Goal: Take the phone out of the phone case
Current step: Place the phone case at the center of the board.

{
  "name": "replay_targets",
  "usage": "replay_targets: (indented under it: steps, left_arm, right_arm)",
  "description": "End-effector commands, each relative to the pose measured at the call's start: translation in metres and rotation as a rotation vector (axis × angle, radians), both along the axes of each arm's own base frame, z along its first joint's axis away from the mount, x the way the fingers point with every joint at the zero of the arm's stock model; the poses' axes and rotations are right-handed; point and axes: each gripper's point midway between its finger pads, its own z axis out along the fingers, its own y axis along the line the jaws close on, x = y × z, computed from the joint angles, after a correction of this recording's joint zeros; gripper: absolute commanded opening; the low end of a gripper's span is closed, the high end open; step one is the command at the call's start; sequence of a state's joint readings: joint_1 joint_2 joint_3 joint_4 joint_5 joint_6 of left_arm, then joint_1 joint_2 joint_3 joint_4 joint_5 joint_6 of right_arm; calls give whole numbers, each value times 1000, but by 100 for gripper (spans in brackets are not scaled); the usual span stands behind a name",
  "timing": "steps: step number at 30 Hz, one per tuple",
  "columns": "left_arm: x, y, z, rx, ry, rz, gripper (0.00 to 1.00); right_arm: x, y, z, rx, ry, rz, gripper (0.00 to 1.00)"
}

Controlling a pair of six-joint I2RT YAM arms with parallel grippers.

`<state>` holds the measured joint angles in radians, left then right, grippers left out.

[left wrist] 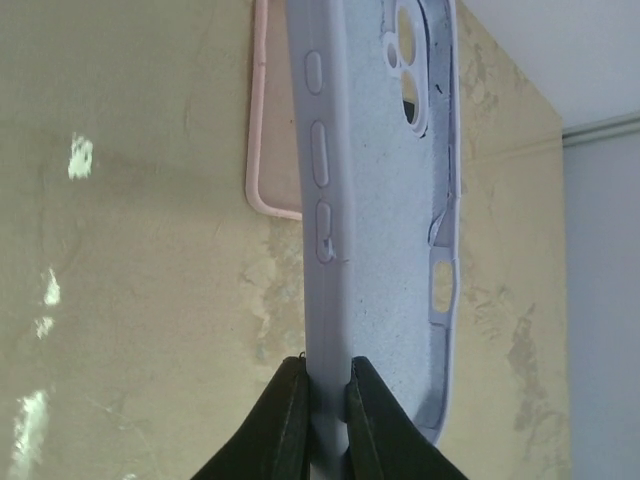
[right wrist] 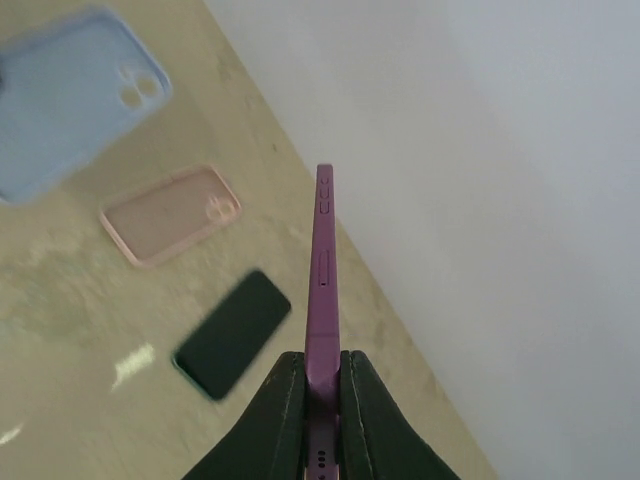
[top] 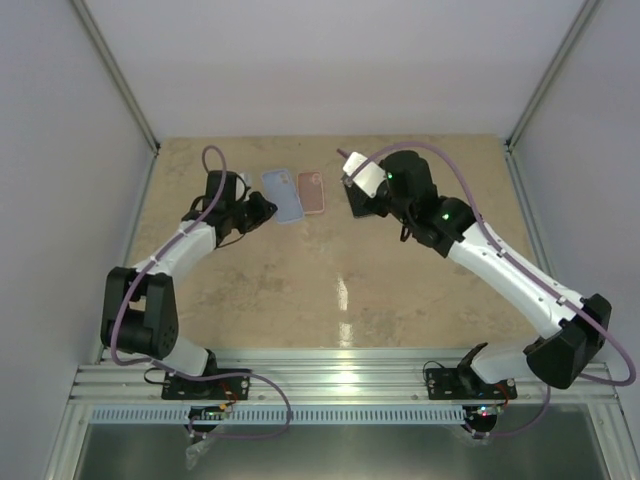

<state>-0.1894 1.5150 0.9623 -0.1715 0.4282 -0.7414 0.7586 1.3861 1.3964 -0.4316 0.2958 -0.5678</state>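
Left pincer (left wrist: 325, 378): I've got it clamped on the case (left wrist: 385, 200), by its side rim.
Right pincer (right wrist: 322, 362): clamped on the phone (right wrist: 322, 270) end, edge-on, clear of the table (right wrist: 60, 310).

Pale blue case (top: 283, 194), pink case (top: 313, 192), purple phone (right wrist: 322, 270), mottled beige table (top: 340, 270).

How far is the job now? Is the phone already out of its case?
Done, it seems: the blue case shows its bare inside, with the purple phone apart from it. In hand: the left pincer grips the case's edge, the right pincer the phone's end. Left: probably only setting both down. A pink case and a dark phone lie on the table.
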Motion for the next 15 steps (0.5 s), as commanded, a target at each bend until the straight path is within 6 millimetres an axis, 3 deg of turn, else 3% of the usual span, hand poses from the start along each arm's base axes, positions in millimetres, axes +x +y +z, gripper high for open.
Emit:
replay_targets:
  steps: [1,4,8,10,15]
  left_arm:
    - [10,2,29,175,-194,-150,0]
    - [17,1,27,285,-218,-259,0]
    - [39,15,14,426,-177,-257,0]
    - [48,14,6,444,-146,-283,0]
    - [75,14,-14,439,-68,-321,0]
  right_arm:
    - [26,-43,-8,16,-28,-87,0]
    - [47,-76,-28,-34,-28,-137,1]
    - [68,-107,-56,-115,-77,-169,1]
    - [80,-121,-77,-149,-66,-188,0]
    - [105,-147,-101,-178,-82,-222,1]
